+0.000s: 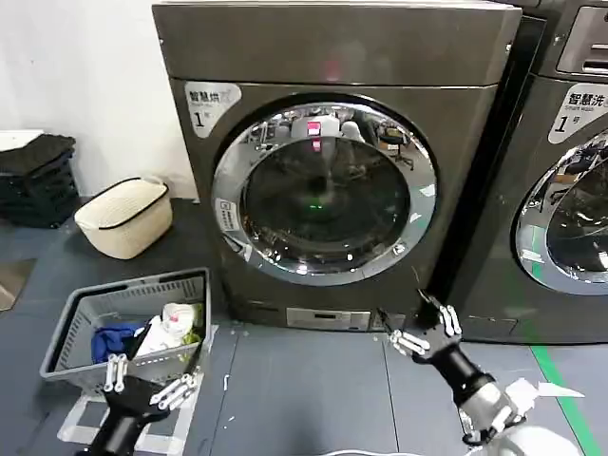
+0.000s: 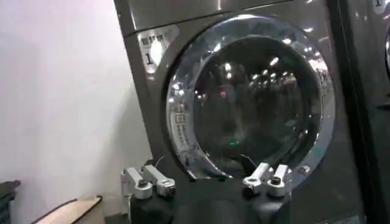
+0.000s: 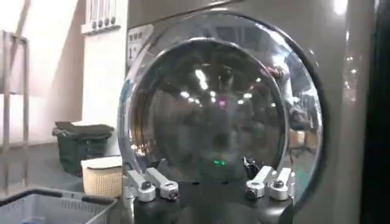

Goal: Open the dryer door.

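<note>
The dryer door (image 1: 325, 195) is a wide chrome ring around dark bulging glass on the grey-bronze machine, and it sits shut against the front. My right gripper (image 1: 425, 328) is open, low in front of the machine's base, below the door's lower right edge and apart from it. In the right wrist view the door (image 3: 213, 103) looms close ahead of the open right gripper (image 3: 210, 185). My left gripper (image 1: 150, 380) hangs open at the lower left, over the front rim of a basket. The left wrist view shows the door (image 2: 253, 91) farther off, beyond the open left gripper (image 2: 207, 182).
A grey plastic basket (image 1: 85, 323) with clothes stands on the floor at the left. Behind it are a cream hamper (image 1: 123, 217) and a dark stack (image 1: 38, 176). A second machine (image 1: 570, 190) adjoins on the right. Green tape (image 1: 560, 389) crosses the floor.
</note>
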Controlling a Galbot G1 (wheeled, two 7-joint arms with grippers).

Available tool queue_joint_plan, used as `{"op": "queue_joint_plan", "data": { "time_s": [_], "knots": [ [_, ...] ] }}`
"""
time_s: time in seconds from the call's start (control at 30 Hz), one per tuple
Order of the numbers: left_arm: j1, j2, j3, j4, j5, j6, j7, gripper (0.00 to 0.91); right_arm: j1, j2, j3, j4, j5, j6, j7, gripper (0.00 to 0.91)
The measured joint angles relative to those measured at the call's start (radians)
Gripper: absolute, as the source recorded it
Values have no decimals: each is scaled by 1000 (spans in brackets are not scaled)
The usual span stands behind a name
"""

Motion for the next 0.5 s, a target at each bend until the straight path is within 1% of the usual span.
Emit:
{"op": "queue_joint_plan", "data": {
  "time_s": [0.2, 0.33, 0.5],
  "knots": [
    [2, -1, 1, -2, 1, 0, 2, 907, 102, -53, -79, -47, 28, -7, 8, 907],
    [0, 0, 1, -3, 1, 2, 3, 907, 162, -75, -132, -68, 43, -10, 12, 907],
    [-2, -1, 7, -2, 7, 3, 4, 907, 253, -95, -207, -96, 68, -27, 27, 907]
  ]
}}
